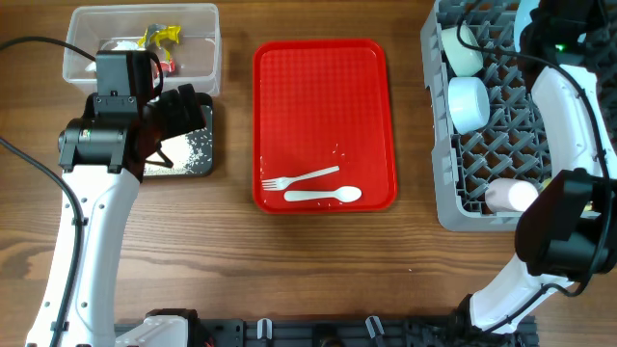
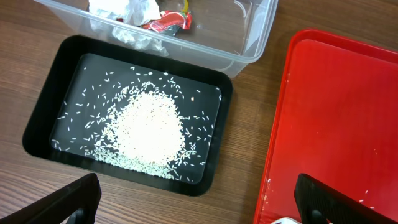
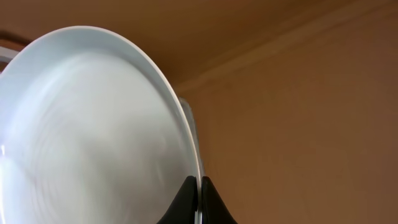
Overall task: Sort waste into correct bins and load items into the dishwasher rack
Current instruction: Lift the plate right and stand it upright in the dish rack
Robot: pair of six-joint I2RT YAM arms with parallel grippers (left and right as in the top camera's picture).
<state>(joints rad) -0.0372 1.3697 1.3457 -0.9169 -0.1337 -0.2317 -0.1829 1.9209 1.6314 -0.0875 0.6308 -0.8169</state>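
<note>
Overhead: fork [image 1: 299,178] and spoon [image 1: 323,196] lie on the tray [image 1: 323,96], not yet loaded; rack [image 1: 511,145] stands right. Left wrist: left gripper [image 2: 199,208], fingers apart and empty, hangs over the black bin [image 2: 37,134] holding rice [image 2: 149,124]. Right wrist: right gripper [image 3: 198,193] clamps the plate [image 3: 93,124] rim, holding it edge-on, probably for slotting between pegs.

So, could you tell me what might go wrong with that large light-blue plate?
The right gripper pinches the large light-blue plate only at its thin rim, so it could pivot or slip. Lowered into the grey-blue plastic dishwasher rack, it might knock the small light-blue bowl already there.
</note>
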